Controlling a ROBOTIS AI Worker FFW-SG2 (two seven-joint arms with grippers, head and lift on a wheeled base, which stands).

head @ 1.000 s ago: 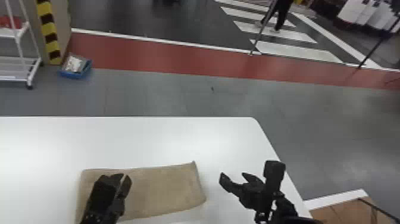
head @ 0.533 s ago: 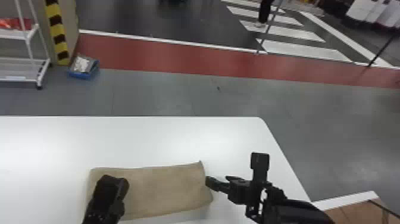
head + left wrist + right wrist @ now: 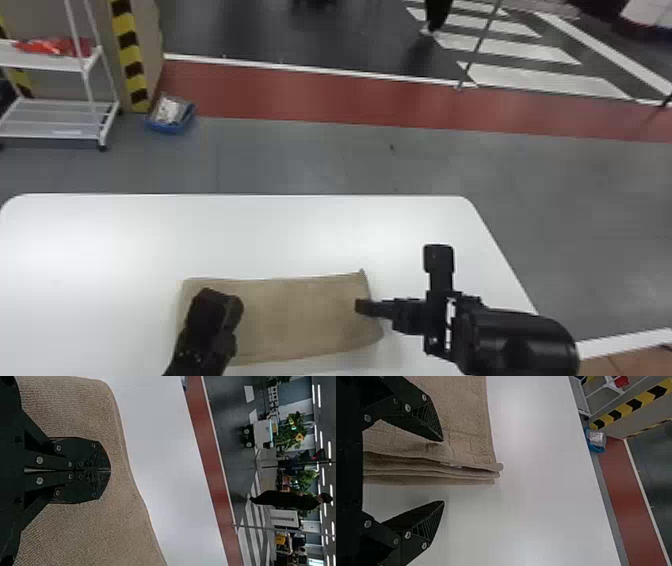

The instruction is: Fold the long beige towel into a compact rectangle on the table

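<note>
The beige towel (image 3: 300,315) lies on the white table as a flat, folded rectangle. Over its left end is my left gripper (image 3: 220,300); in the left wrist view the left gripper (image 3: 110,470) has its fingers together above the towel (image 3: 87,530), with no cloth seen between them. My right gripper (image 3: 365,307) is at the towel's right end. In the right wrist view the right gripper (image 3: 443,471) is open, one finger above the towel (image 3: 466,415) and the other beyond its edge, where several stacked layers show between the fingers.
The white table (image 3: 250,230) extends behind the towel and to its left. Past its far edge, on the floor, are a blue bin (image 3: 171,117) and a white shelf rack (image 3: 55,120).
The right gripper has moved left to the towel's right end. The left gripper's fingers, apart a second ago, are now together. The head view has shifted slightly to the left.
</note>
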